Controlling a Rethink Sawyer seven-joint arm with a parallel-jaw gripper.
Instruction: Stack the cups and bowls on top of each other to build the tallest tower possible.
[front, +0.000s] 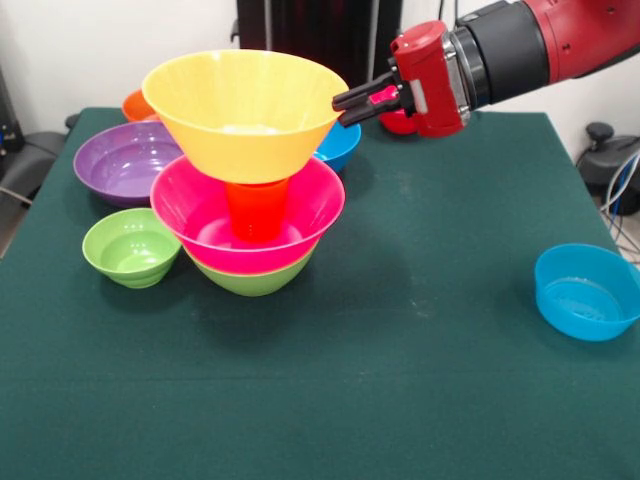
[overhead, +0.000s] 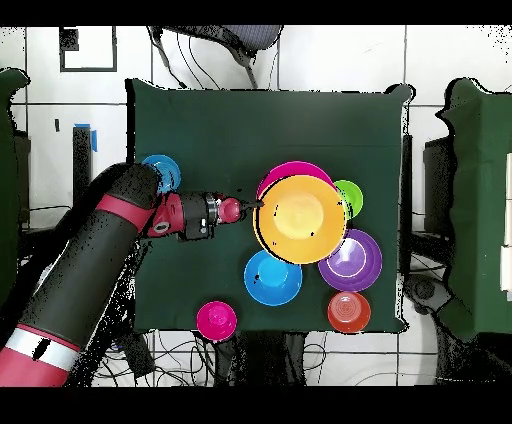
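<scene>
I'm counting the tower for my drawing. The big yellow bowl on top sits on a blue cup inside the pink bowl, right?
Not quite: in the front view the cup is orange, not blue. The big yellow bowl does sit on it, inside the pink bowl.

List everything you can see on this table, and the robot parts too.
Tower: one, mid-left in the front view, made of the four things below.
Green bowl: one, lowest.
Pink bowl: one, nested in the green.
Orange cup: one, standing in the pink.
Yellow-orange bowl: one, large, on top.
Purple bowl: one, left of the tower.
Small green bowl: one, front left.
Small orange bowl: one, behind the purple.
Blue bowls: two, one behind the tower, one far right.
Small pink bowl: one, behind the gripper.
Table: one, dark green.
Arm: one, red and black.
Gripper: one, red, at the top bowl's rim.
</scene>
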